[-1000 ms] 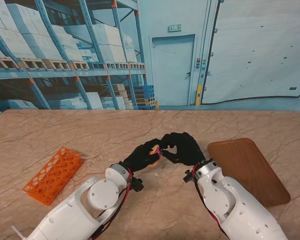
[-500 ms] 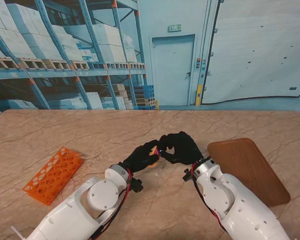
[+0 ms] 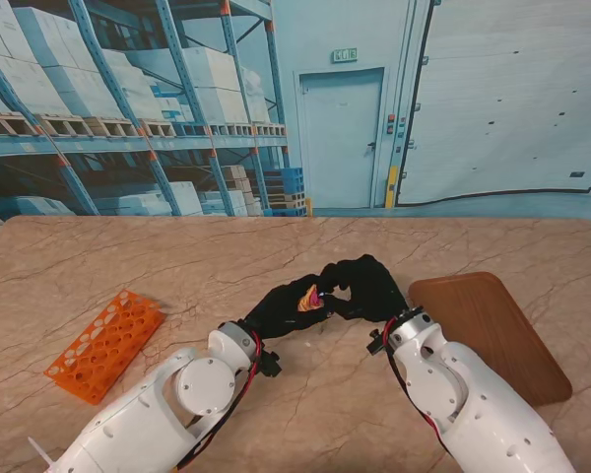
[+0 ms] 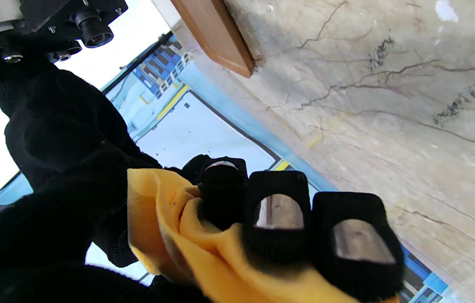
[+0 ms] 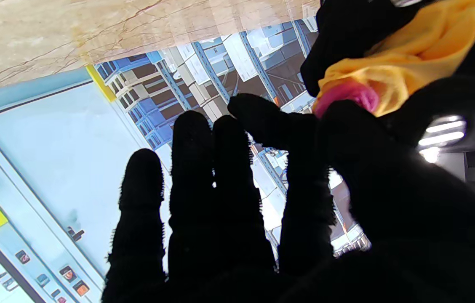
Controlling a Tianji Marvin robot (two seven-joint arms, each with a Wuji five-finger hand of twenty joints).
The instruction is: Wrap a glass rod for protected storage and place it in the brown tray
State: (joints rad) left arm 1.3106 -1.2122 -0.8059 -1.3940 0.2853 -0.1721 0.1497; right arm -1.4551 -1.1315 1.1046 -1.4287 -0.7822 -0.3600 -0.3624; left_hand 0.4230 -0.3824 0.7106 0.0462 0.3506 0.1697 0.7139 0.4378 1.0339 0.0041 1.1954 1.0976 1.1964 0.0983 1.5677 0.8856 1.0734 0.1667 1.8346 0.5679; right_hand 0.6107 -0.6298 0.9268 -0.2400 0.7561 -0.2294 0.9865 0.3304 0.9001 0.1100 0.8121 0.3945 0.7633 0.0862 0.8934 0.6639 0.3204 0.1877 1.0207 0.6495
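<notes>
Both gloved hands meet near the middle of the tabletop, lifted off its surface. The left hand has its fingers curled closed over a bunched yellow cloth, so the bundle sits in that hand. A pink tip pokes out of the cloth on the side facing the right hand, whose thumb and forefinger press at that end while its other three fingers stand straight and spread, gripping nothing. The glass rod itself cannot be made out; it is presumably inside the wrap (the pink piece may be its end or a cap, too small to tell). The bundle's long axis appears to run left to right between the two hands. The brown tray lies by the tabletop's right edge, beside the right forearm, so the right hand is the nearer one for the placing.
</notes>
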